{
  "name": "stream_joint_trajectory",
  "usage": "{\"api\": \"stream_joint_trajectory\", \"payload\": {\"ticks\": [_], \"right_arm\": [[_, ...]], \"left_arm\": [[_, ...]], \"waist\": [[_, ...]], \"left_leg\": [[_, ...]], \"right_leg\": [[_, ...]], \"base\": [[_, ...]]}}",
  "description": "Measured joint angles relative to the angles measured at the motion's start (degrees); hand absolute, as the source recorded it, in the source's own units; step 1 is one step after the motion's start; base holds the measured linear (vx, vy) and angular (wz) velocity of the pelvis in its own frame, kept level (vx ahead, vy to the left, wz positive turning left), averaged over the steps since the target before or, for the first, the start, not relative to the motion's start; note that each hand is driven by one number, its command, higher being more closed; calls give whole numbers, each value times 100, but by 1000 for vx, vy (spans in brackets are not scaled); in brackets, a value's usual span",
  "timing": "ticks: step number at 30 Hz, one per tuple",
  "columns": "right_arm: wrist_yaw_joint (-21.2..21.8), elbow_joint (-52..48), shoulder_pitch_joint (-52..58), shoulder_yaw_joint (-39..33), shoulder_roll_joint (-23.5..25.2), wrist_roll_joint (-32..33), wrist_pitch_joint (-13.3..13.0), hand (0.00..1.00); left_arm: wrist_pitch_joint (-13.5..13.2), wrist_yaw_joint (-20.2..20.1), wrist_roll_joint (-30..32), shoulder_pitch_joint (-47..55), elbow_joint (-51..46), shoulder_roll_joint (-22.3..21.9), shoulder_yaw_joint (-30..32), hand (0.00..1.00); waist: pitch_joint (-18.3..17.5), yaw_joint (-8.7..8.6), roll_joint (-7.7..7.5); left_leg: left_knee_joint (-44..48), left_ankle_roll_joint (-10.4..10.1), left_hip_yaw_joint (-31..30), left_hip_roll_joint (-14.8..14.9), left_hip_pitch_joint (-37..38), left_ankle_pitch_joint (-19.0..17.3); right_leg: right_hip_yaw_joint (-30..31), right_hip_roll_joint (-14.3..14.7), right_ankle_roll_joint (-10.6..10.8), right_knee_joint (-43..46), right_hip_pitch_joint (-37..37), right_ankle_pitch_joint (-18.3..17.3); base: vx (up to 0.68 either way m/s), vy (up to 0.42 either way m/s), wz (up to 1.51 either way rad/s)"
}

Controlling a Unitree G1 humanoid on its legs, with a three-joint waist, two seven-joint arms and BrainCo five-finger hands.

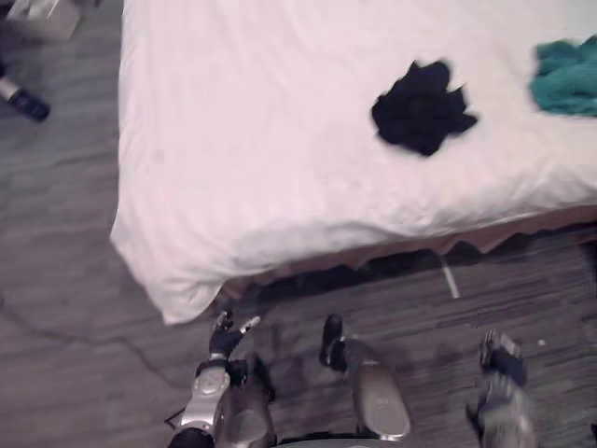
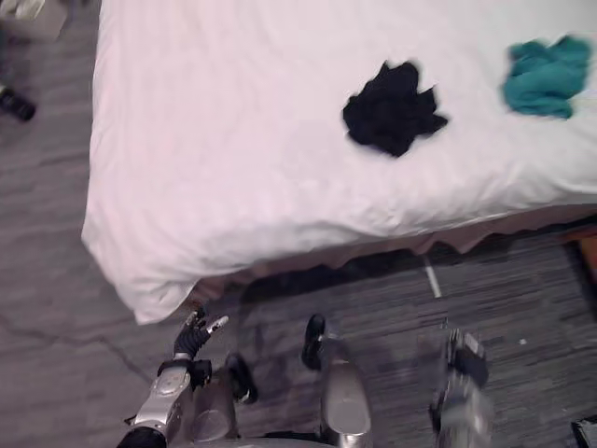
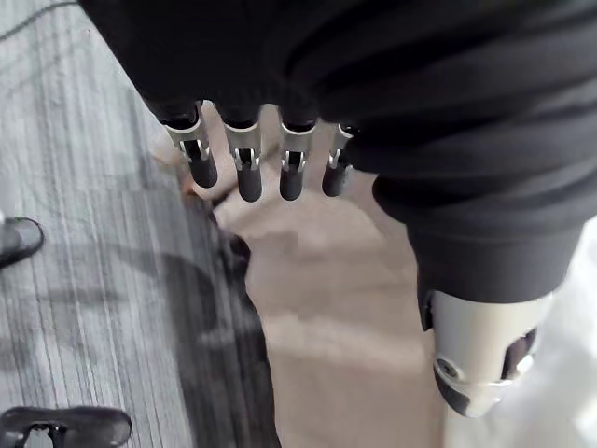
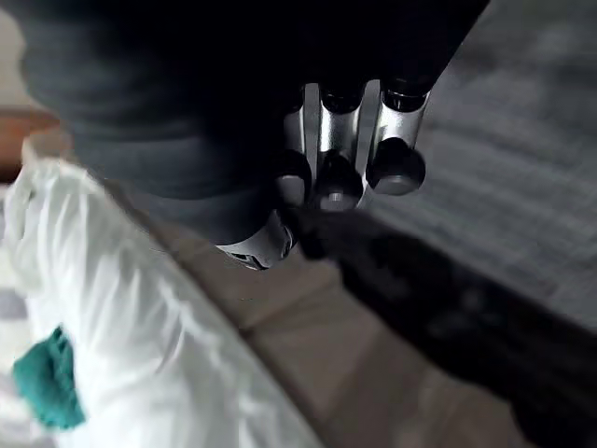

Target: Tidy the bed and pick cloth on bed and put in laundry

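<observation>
Facing white-sheeted bed (image 1: 261, 140) | left hand (image 1: 227, 338) spread, empty, beside bed corner; right hand (image 4: 338, 140): cannot be told | risk: crumpled black cloth (image 1: 422, 107) mid-bed missed if reached from here

**Odd bits lying around the room**

We had grey, streaky floor (image 1: 75, 280) pretty much everywhere. A short white strip (image 1: 450, 278) lay on it all by itself. Way off at the far left sat a pale boxy thing (image 1: 42, 17). Near it a dark-tipped object (image 1: 23, 101) rested on the floor. We honestly couldn't tell what either one was.
</observation>
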Motion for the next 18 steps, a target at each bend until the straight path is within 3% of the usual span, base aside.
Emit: {"api": "stream_joint_trajectory", "payload": {"ticks": [4, 6, 7, 9, 10, 12, 14, 15, 16, 17, 18], "right_arm": [[132, 944, 104, 251, 279, -437, 213, 0], [278, 1235, -153, 384, 331, -696, 302, 0], [424, 1435, -332, 560, 339, -972, 309, 0], [519, 1579, -420, 660, 324, -1128, 291, 0], [583, 1783, -539, 769, 321, -1314, 272, 0], [650, 1996, -654, 898, 295, -1648, 207, 0], [661, 1997, -649, 997, 278, -1842, 183, 0], [655, 1995, -650, 1029, 277, -1879, 182, 0], [635, 1997, -649, 1121, 263, -1886, 174, 0], [621, 1999, -649, 1204, 222, -1918, 137, 0], [598, 1998, -666, 1371, 172, -2039, 37, 0]], "left_arm": [[303, -92, 516, -5, 497, 4, 23, 0], [515, -88, 749, 113, 690, -5, 70, 0], [652, -86, 912, 219, 943, 112, 70, 0], [730, -79, 1009, 245, 1114, 148, 70, 0], [766, -73, 1129, 238, 1221, 155, 70, 0], [809, -72, 1310, 45, 1458, 120, 45, 0], [854, -77, 1618, -192, 1603, 52, 12, 0], [859, -80, 1704, -225, 1608, 29, -20, 0], [856, -78, 1790, -250, 1606, 22, -69, 0], [858, -72, 1792, -223, 1606, 24, -67, 0], [865, -34, 1761, -109, 1604, 0, -49, 0]], "waist": [[-302, -74, -44], [-393, -16, 13], [-503, -40, -77], [-520, -48, -8], [-539, -46, 10], [-515, -81, 59], [-513, -115, 71], [-514, -116, 70], [-513, -126, 72], [-523, -101, 87], [-583, -8, 162]], "left_leg": [[-429, -85, 810, 96, 745, 135], [-620, -152, 1635, 150, 1167, 175], [-606, -176, 2209, 201, 1464, 162], [-560, -276, 2548, 256, 1674, 93], [-491, -364, 2931, 329, 1937, 34], [-462, -363, 3272, 349, 2261, 38], [-17, -281, 3191, 464, 2434, 125], [258, -199, 3110, 544, 2439, 179], [941, 40, 2822, 746, 2356, 330], [1980, 748, 2209, 1027, 2062, 802], [3223, 1205, 1026, 1144, 1334, 1288]], "right_leg": [[165, 282, -25, -727, 401, 222], [-881, 67, -50, -810, 537, 74], [-1688, -119, -177, -835, 672, 120], [-2283, -239, -277, -754, 788, 96], [-2694, -250, -437, -562, 873, -7], [-2584, -230, -527, -112, 789, -228], [-2167, -108, -514, 133, 771, -445], [-2031, -59, -515, 181, 773, -494], [-1784, 39, -528, 172, 827, -543], [-1400, 235, -553, 25, 918, -545], [-727, 513, -702, -262, 995, -479]], "base": [[119, 72, -85], [82, 145, -184], [113, 89, -189], [112, 6, -142], [141, -31, -141], [136, -60, -148], [100, -63, -111], [63, -64, -86], [94, -107, -134], [152, -129, -219], [129, -102, -220]]}}
